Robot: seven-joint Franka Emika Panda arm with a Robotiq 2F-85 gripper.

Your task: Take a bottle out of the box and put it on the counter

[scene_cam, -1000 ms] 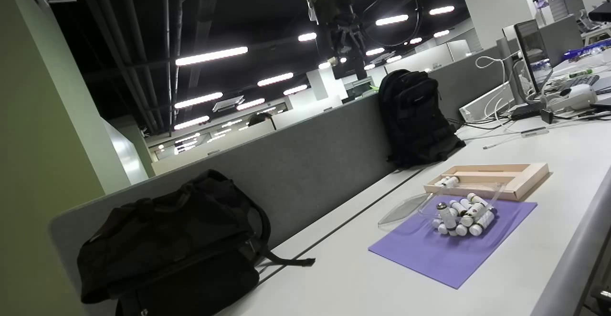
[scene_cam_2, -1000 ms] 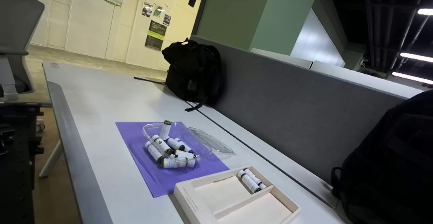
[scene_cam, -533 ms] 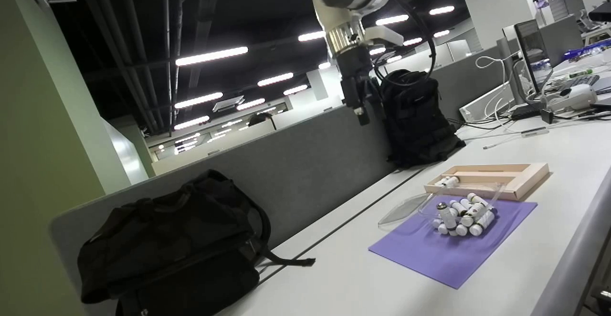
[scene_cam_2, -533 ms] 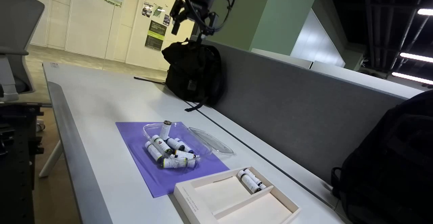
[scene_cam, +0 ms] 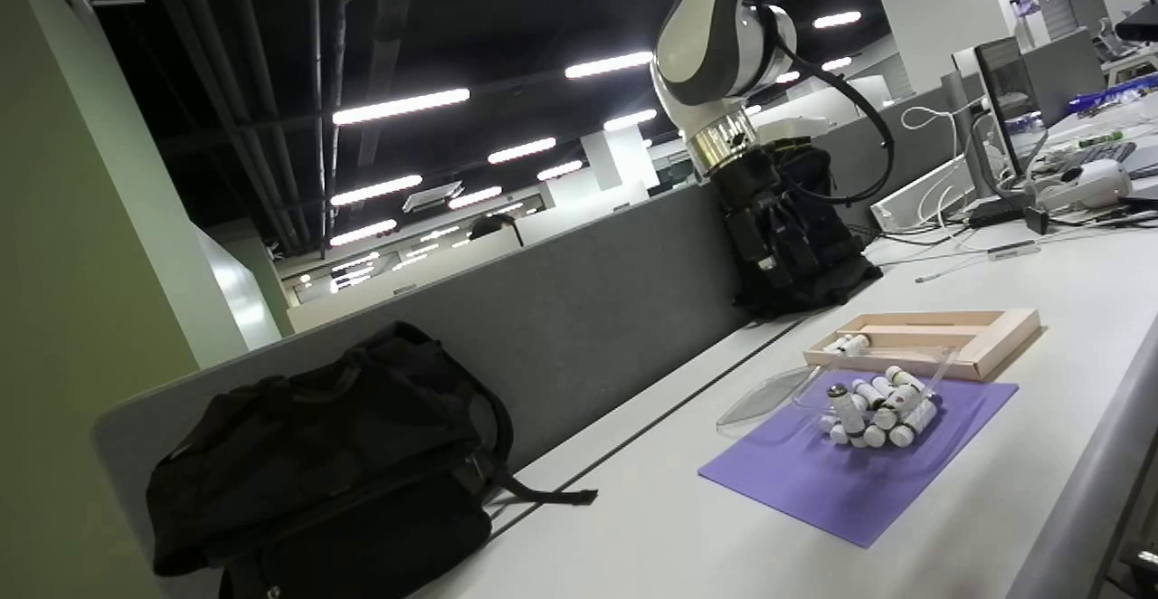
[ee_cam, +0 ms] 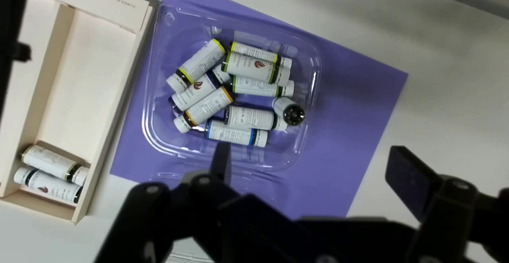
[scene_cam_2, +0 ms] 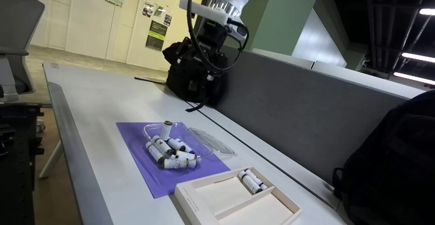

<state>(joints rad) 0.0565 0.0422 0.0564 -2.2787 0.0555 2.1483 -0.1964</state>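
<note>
A clear plastic box (ee_cam: 159,146) holds several white-labelled bottles (ee_cam: 250,68) lying in a heap. One bottle (ee_cam: 293,114) stands on end, leaning at the box's side, dark end up; it also shows in both exterior views (scene_cam: 846,409) (scene_cam_2: 166,131). A pale shallow box (ee_cam: 91,76) beside it holds two bottles (ee_cam: 51,161) lying in one compartment. My gripper (ee_cam: 310,151) is open and empty, high above the counter (ee_cam: 449,116). In the wrist view its fingers stand wide apart. In both exterior views the dark fingers are hard to make out against the black backpacks.
The clear box sits on a purple mat (scene_cam: 796,490). A clear lid (scene_cam_2: 214,141) lies beside it. Black backpacks (scene_cam: 326,454) (scene_cam_2: 193,72) stand along the grey partition (scene_cam_2: 289,106). A monitor (scene_cam: 1011,110) and cables are at the counter's far end.
The arm has come down from near the top of both exterior views, lowering the gripper toward the counter. The boxes and bottles have not moved. The gripper stays open.
</note>
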